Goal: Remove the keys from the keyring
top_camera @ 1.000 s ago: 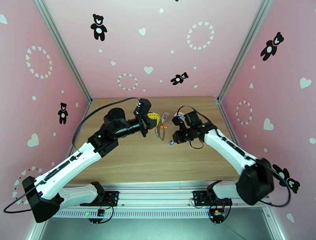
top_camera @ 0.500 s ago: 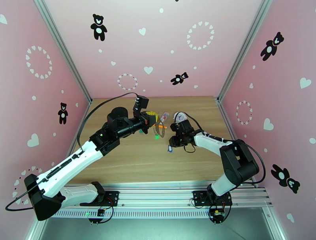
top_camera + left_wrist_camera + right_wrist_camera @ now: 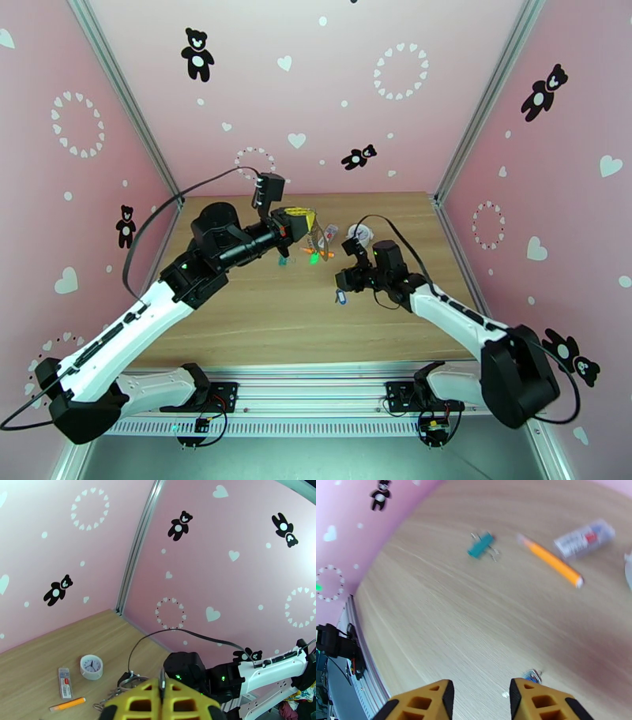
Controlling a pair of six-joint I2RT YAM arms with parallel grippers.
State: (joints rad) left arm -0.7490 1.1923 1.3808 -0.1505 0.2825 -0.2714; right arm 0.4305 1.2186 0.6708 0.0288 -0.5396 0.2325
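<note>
Dangling the keyring (image 3: 317, 239) just above the orange pen (image 3: 325, 254), pinched in the tightly closed left gripper (image 3: 162, 693), with the green key (image 3: 314, 256) hanging at its low end. Lying loose on the near side of the pen: the blue key (image 3: 532, 674), beneath the right gripper (image 3: 482, 693), fingers parted, gripping nothing. Judging one key off, one remaining; next needing those fingers closing on the green head and pulling. Blurring the ring's links beyond reading.

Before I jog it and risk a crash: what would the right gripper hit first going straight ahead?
Probably bare table; the right gripper points at it, blue key just beside one finger.
</note>
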